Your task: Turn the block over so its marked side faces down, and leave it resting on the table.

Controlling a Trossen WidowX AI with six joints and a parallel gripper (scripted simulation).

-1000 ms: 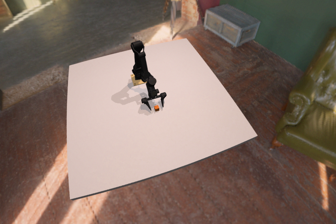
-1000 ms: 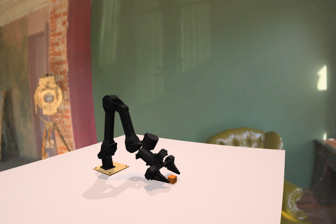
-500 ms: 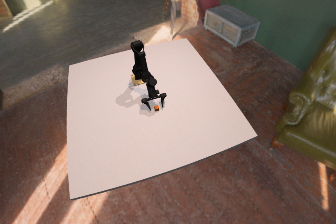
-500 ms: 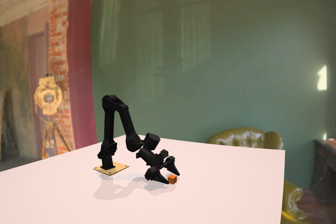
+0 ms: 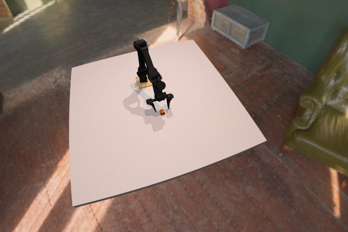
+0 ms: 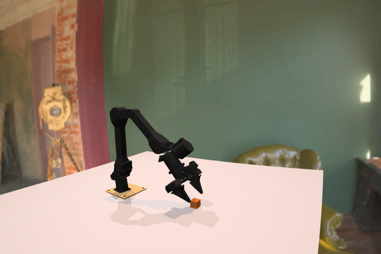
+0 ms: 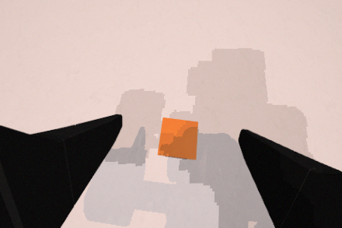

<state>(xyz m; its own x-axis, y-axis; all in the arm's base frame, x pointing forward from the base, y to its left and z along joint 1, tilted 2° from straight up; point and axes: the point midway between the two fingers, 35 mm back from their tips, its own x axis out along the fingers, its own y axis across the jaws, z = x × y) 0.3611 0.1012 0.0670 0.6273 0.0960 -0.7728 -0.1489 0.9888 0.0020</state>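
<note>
Wrist view: orange block [image 5: 162, 112] [image 6: 195, 203] [image 7: 178, 138] rests on the pale table [image 5: 112, 150] [image 6: 246, 208] [image 7: 97, 22], in the gap between the fingers of my gripper [image 5: 162, 110] [image 6: 196, 197] [image 7: 180, 128] as seen from there, space showing on both sides of it. Jaws spread wide, gripping nothing. Exterior view: fingertips slant down toward the block, above table level, one tip appearing close to its upper edge; contact cannot be told. Upper face seen between the jaws is plain orange, part in shadow. Marked side not identified; whether it faces down, I cannot tell. Black arm [image 5: 148, 63] [image 6: 144, 126] reaches from behind the jaws.
</note>
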